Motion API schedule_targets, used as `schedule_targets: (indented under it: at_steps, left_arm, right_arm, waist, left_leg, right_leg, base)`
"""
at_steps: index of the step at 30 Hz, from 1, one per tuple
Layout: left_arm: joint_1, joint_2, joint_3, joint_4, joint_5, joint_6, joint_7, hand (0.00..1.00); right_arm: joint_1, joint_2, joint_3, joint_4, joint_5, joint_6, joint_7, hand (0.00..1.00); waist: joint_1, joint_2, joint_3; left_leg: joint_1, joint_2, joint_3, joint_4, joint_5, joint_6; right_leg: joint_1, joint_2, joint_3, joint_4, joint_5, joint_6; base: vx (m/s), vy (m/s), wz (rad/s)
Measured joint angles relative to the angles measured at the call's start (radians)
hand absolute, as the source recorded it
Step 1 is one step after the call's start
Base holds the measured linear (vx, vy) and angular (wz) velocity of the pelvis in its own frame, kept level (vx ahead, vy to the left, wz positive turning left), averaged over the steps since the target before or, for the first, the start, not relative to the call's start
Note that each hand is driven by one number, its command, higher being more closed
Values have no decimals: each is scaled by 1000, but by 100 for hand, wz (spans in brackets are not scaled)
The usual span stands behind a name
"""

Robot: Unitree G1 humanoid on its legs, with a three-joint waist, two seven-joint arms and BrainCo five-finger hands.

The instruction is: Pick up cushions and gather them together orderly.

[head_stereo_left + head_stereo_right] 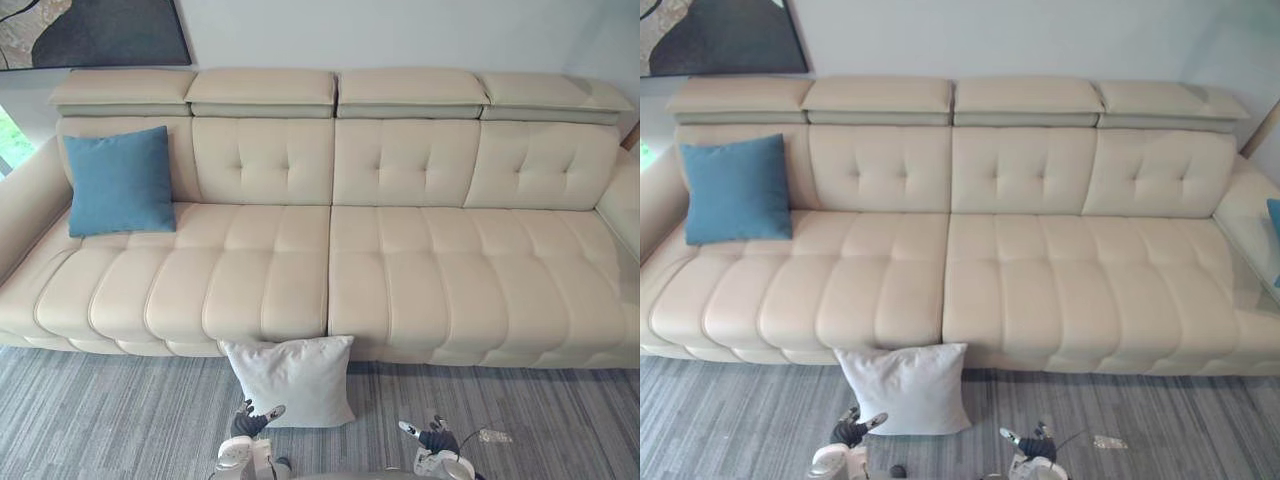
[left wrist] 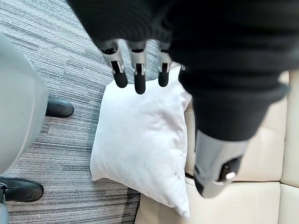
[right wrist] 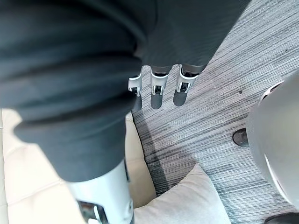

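Beige tufted leather sofa (image 1: 330, 250) runs across the left eye view. A blue square fabric cushion (image 1: 120, 180) stands upright against the backrest at the sofa's left end, far beyond the fingers of both hands. A white square fabric cushion (image 1: 293, 380) sits on the grey striped carpet (image 1: 110, 420), leaning on the sofa's front base below the middle seam. The left hand (image 1: 248, 422) is low at the cushion's lower left corner, fingers pointing at it; cannot tell if they touch. The right hand (image 1: 432, 437) hangs over the carpet, with the white cushion off to the left of its fingers and apart from them. A dark-framed picture (image 1: 95, 30) hangs on the wall above the sofa's left end.

Right eye view: same layout. A blue sliver (image 1: 1275, 235) shows on the sofa's right arm at the frame edge, too cut off to identify.

Left wrist view: fingers (image 2: 135, 70) straight and relaxed, thumb held apart, holding nothing. The white cushion lies just past the fingertips, with carpet on one side of them and the sofa front on the other.

Right wrist view: fingers (image 3: 159, 91) straight, side by side, holding nothing. Carpet lies past the fingertips, a corner of the white cushion shows back by the thumb, and the sofa base is beside it.
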Motion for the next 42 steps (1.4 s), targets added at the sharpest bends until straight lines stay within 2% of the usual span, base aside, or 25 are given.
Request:
schedule_targets:
  at_steps: [2, 3, 4, 5, 7, 8, 11, 12, 14, 16, 17, 18, 20, 21, 23, 25, 28, 30, 32, 34, 36, 37, 38, 39, 42]
  left_arm:
    - [-8, -9, -9, -10, 0, -1, 0, 0]
    - [-13, -18, -9, -8, 0, -1, 1, 0]
    - [-26, -25, -9, -21, 0, -1, 2, 0]
    - [-20, -26, -9, -24, 0, 0, 2, 0]
    - [-13, -26, -23, -24, 0, 0, 2, 0]
    - [-14, -27, -33, -24, 1, 0, 2, 0]
    - [-6, -3, -52, -22, 1, -1, 3, 0]
    - [-3, 17, -76, -21, 1, 0, 1, 0]
    - [-3, 33, -85, -20, 1, 0, 0, 0]
    - [-12, 42, -107, -20, 1, 0, 0, 0]
    - [-12, 49, -112, -19, 0, 0, 0, 0]
    - [-12, 58, -111, -17, 0, 1, 1, 0]
    - [-11, 69, -110, -14, 0, 1, 0, 0]
    - [-11, 74, -110, -8, 0, 1, 0, 0]
    - [-14, 75, -110, -3, 0, 1, 0, 0]
    - [-12, 74, -106, 13, 1, 1, -1, 0]
    - [-27, 41, -63, 35, 2, 3, -1, 0]
    - [-32, 34, -40, 25, 4, 3, -3, 0]
    - [-29, 23, -1, -10, 11, 3, -7, 0]
    - [-31, 9, 8, -27, 19, 0, -8, 0]
    - [-33, -7, 7, -28, 19, 0, -9, 0]
    - [-34, -15, 7, -27, 19, 0, -8, 0]
    - [-51, -18, 3, -24, 19, 2, -7, 0]
    - [-63, -20, 1, -25, 19, 2, -6, 0]
    - [-60, -15, -4, -26, 19, 2, 1, 0]
  right_arm:
    - [-17, -7, 11, 14, 0, 1, -5, 0]
    - [-24, -10, 9, 18, 1, 1, -9, 0]
    - [-32, -15, 5, 17, 1, 4, -14, 0]
    - [-41, -18, 4, 16, 2, 8, -16, 0]
    - [-38, -23, -2, 13, 2, 8, -18, 0]
    - [-41, -24, -19, 13, 3, 7, -17, 0]
    - [-27, -6, -26, 16, 7, 12, -12, 0]
    - [-22, -3, -26, 16, 7, 12, -9, 0]
    - [-23, -4, -30, 17, 6, 12, -9, 0]
    - [-28, -5, -34, 14, 6, 22, -9, 0]
    - [-43, -12, -27, 14, 6, 22, -8, 0]
    - [-46, -15, -22, 13, 2, 20, -8, 0]
    - [-56, -7, -16, 16, -1, 19, -8, 0]
    - [-57, -2, -15, 21, -1, 19, -8, 0]
    - [-61, -3, -16, 27, -1, 19, -8, 0]
    - [-56, -7, -18, 39, -3, 19, -8, 0]
    - [-68, -27, -27, 53, -9, 16, -7, 0]
    - [-65, -28, -28, 54, -8, 17, -8, 0]
    - [-59, -27, -24, 51, -6, 17, -8, 0]
    - [-64, -27, -23, 36, 1, 17, -9, 0]
    - [-64, -27, -18, 11, 1, 16, -9, 0]
    - [-65, -28, -15, 10, 1, 18, -9, 0]
    - [-71, -23, -8, 4, 1, 19, -10, 0]
    - [-71, -23, 1, -4, 2, 20, -9, 0]
    - [-63, -17, 20, -4, 0, 22, -12, 0]
  waist:
    - [-9, 0, 2]
    - [-18, 1, 7]
    - [-16, 12, 19]
    - [-15, 8, 33]
    - [-20, 7, 33]
    - [-21, 12, 38]
    - [-17, -10, 23]
    - [-21, -28, 13]
    - [-24, -37, 21]
    - [-24, -44, 52]
    - [-25, -37, 65]
    - [-38, -34, 73]
    - [-50, -39, 77]
    - [-53, -47, 77]
    - [-55, -49, 77]
    - [-60, -58, 71]
    - [-56, -9, 77]
    - [-56, 5, 85]
    - [-42, 10, 94]
    - [-30, 13, 99]
    - [-26, 38, 104]
    - [-16, 51, 103]
    - [-12, 41, 104]
    - [-14, 32, 111]
    - [-8, 9, 112]
  left_leg:
    - [-89, -8, 7, 35, 22, 9]
    - [-114, 6, 84, 57, 21, 25]
    - [-138, 49, 204, 107, -5, 47]
    - [-134, 94, 315, 157, -33, 54]
    - [-104, 127, 393, 186, -61, 49]
    - [-85, 125, 427, 173, -73, 21]
    - [-49, 32, 423, 66, -49, 41]
    - [-45, -1, 418, 45, -50, 52]
    - [-41, -26, 416, 47, -63, 72]
    - [-13, -54, 422, 48, -85, 89]
    - [3, -53, 424, 48, -91, 95]
    - [20, -43, 418, 47, -100, 99]
    - [39, -36, 407, 40, -107, 96]
    - [57, -34, 401, 26, -109, 92]
    - [66, -32, 400, 22, -109, 74]
    - [71, -38, 399, 40, -108, 63]
    - [65, -2, 367, 73, -122, 41]
    - [9, 63, 361, 248, -159, 9]
    - [-97, 162, 345, 577, -178, 32]
    - [-127, 180, 320, 598, -218, 26]
    - [-142, 174, 259, 462, -196, 36]
    - [-135, 155, 201, 382, -174, -2]
    - [-119, 110, 167, 341, -182, -14]
    - [-128, 90, 147, 337, -181, -13]
    - [-132, 58, 111, 339, -181, -13]
  right_leg:
    - [-41, -37, -68, 22, -2, 0]
    - [-61, -50, -104, 25, -2, -2]
    - [-69, -62, -124, 39, -2, -2]
    - [-68, -87, -150, 58, -2, -2]
    - [-62, -123, -169, 72, -4, 12]
    - [-48, -144, -181, 72, 2, 43]
    - [-31, -188, -168, 2, 39, 81]
    - [-32, -211, -167, -1, 42, 82]
    - [-33, -239, -166, 16, 38, 83]
    - [-45, -277, -136, 109, 33, 56]
    - [-85, -285, -115, 200, 49, 1]
    - [-136, -275, -77, 304, 66, -28]
    - [-162, -225, -43, 366, 33, 12]
    - [-164, -182, -44, 357, 6, 18]
    - [-180, -131, -73, 309, -12, 10]
    - [-162, -104, -99, 200, -8, -16]
    - [-96, -58, -119, 106, -19, -19]
    - [-46, -31, -142, 75, -16, -23]
    - [28, 3, -138, 52, -23, -37]
    - [34, 6, -100, 71, -31, -44]
    - [22, 7, -54, 102, -45, -21]
    - [0, 10, -27, 130, -71, 6]
    - [-29, -10, 5, 144, -95, 27]
    - [-41, -23, 8, 140, -93, 29]
    - [-48, -41, 33, 134, -90, 42]
  base:
    - [-103, 50, 93]
    - [-144, 93, 109]
    - [-82, 116, 94]
    - [-53, 118, 69]
    - [-18, 191, 57]
    - [-59, 268, 46]
    - [-50, 253, 23]
    - [-18, 209, 16]
    - [27, 166, 11]
    - [45, 187, -7]
    - [50, 154, -11]
    - [48, 126, -3]
    - [102, 0, 13]
    - [124, -67, 16]
    - [140, -85, 10]
    - [224, -124, 5]
    - [265, -122, 1]
    - [246, -106, 19]
    - [188, -28, -15]
    - [172, 85, -62]
    - [90, 125, -77]
    - [109, 171, -65]
    - [114, 203, -40]
    - [67, 172, -6]
    - [-22, 121, 4]
